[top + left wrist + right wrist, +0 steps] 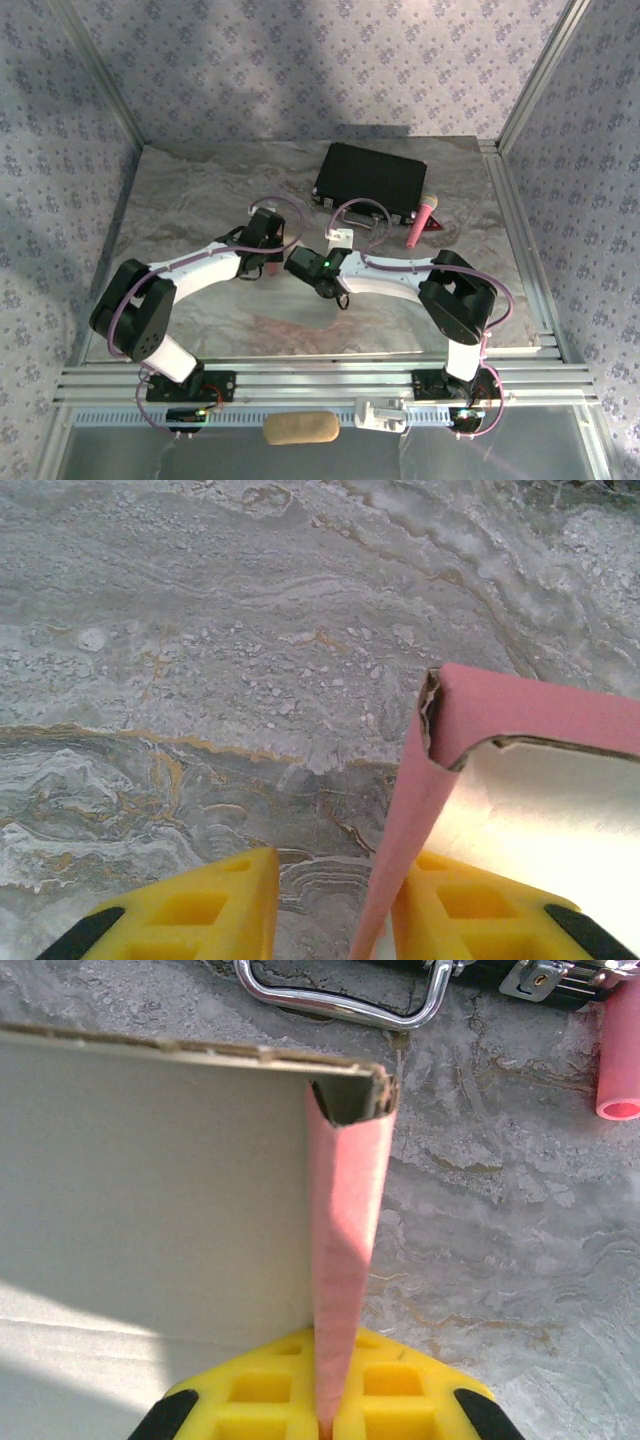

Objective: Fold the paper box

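Where the two arms meet near the middle of the table (190, 200), you have the paper box (345, 1210) standing between the grippers, well short of the black case (372, 180) at 12 o'clock.

Right gripper (326, 1400): yellow fingers (425, 1395) pressed together on a folded pink wall of the box. In your wrist view that wall runs from 6 o'clock straight up toward 12. Its top end shows a small hollow fold with a ragged card edge. On its 9 o'clock side spreads the pale inside face of a large panel, upright, joined to the pink wall along the corner.

Left gripper (338, 905): jaws apart. A pink wall rises out of the gap from 6 o'clock toward 1 o'clock, lying just beside the finger on the 4 o'clock side. You cannot tell whether it touches that finger. The other finger (240, 880), at 7 o'clock, stands clear of the card with bare marble between. At the top the pink strip bends over toward 3 o'clock, the pale inside below it and a rough, crumpled corner at the bend.

Past the box, your right wrist view gives the case's chrome handle (340, 1000) at 12 o'clock, a latch (540, 975) at 1 o'clock and the end of a pink microphone (620, 1065) at 2 o'clock, apart from the box. From above, the microphone lies just off the case's right-hand corner, at 1 o'clock on the table.
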Tool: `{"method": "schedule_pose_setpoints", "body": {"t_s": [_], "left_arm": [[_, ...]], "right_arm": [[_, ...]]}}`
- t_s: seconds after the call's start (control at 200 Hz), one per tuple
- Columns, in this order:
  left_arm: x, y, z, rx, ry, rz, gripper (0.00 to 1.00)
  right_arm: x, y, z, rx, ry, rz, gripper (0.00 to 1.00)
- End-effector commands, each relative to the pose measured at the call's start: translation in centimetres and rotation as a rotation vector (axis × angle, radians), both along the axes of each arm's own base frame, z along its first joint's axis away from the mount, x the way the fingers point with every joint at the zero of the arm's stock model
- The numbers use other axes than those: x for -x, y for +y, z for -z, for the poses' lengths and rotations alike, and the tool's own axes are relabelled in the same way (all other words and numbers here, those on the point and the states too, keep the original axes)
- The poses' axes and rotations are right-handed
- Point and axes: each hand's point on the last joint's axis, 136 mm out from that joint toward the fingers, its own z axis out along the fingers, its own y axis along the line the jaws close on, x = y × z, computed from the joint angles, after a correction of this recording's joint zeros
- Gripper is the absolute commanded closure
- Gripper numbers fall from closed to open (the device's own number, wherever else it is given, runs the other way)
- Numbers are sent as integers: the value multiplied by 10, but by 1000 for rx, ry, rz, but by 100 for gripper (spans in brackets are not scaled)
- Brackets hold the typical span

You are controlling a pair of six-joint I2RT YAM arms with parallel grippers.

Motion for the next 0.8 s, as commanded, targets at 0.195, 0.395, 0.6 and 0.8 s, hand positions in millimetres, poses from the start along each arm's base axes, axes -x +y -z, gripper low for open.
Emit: {"method": "schedule_pose_setpoints", "body": {"t_s": [0.195,0.395,0.6,0.8], "left_arm": [[-1,2,11,-8,32,21,67],[1,4,25,-21,55,18,67],[4,4,30,-13,61,21,65],[7,0,13,46,36,29,61]], "right_arm": [[6,-17,-6,61,-1,11,100],[5,-17,-8,49,-4,16,100],[4,-18,-8,48,-5,18,100],[8,-26,-1,68,7,22,100]]}}
